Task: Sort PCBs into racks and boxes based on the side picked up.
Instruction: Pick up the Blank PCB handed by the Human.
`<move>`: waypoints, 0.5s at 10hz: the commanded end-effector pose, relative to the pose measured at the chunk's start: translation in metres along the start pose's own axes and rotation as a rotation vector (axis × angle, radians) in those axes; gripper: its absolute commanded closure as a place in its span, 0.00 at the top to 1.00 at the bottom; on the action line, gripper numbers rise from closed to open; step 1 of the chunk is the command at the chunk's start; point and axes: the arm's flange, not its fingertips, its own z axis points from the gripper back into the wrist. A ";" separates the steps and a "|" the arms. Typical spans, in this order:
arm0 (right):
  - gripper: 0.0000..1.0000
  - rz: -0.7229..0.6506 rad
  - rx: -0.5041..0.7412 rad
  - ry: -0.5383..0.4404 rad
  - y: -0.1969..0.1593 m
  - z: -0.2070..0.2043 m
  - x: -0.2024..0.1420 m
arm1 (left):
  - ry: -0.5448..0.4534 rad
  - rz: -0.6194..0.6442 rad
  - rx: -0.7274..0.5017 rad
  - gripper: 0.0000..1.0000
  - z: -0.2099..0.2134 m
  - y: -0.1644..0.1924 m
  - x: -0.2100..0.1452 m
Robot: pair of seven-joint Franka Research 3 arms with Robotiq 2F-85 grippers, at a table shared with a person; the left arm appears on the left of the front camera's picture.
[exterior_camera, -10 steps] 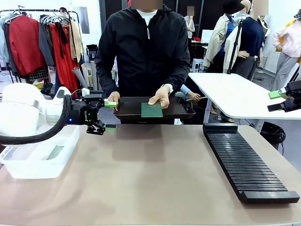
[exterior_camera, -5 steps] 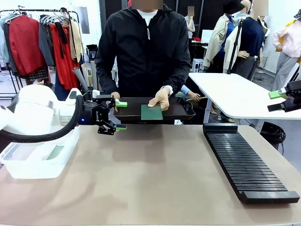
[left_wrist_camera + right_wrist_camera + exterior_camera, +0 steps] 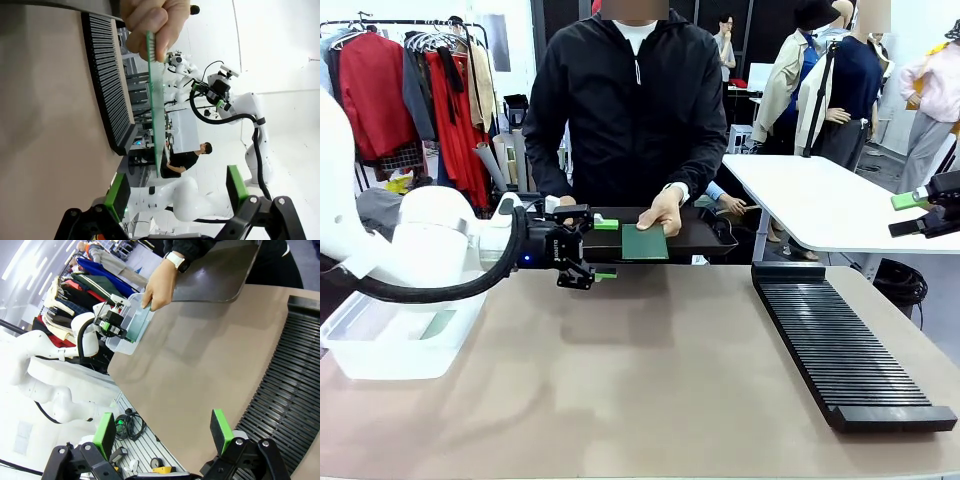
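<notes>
Front view: the left gripper (image 3: 602, 248), fingers apart, hovers just beside a PCB (image 3: 645, 242) that the person's hand (image 3: 665, 210) holds over a tray (image 3: 705, 238). Left wrist view: that PCB stands edge-on ahead. Right wrist view: the right gripper (image 3: 162, 432) gapes wide above the rack (image 3: 295, 390).

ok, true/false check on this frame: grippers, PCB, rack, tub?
1. The left gripper is open and empty. True.
2. The person's hand holds a PCB. True.
3. The rack has boards slotted in. False: its slots are empty.
4. The tub is empty. False: a green board lies inside.
5. The right gripper is shut on a PCB. False: it is open, holding nothing.
</notes>
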 end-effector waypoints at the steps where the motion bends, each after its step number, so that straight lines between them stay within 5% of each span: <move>1: 1.00 -0.001 -0.001 0.001 0.002 0.000 0.001 | -0.008 -0.012 -0.024 1.00 -0.016 0.002 0.007; 5: 1.00 -0.001 -0.001 0.001 0.002 0.000 0.001 | 0.017 -0.075 -0.006 1.00 -0.048 0.007 0.015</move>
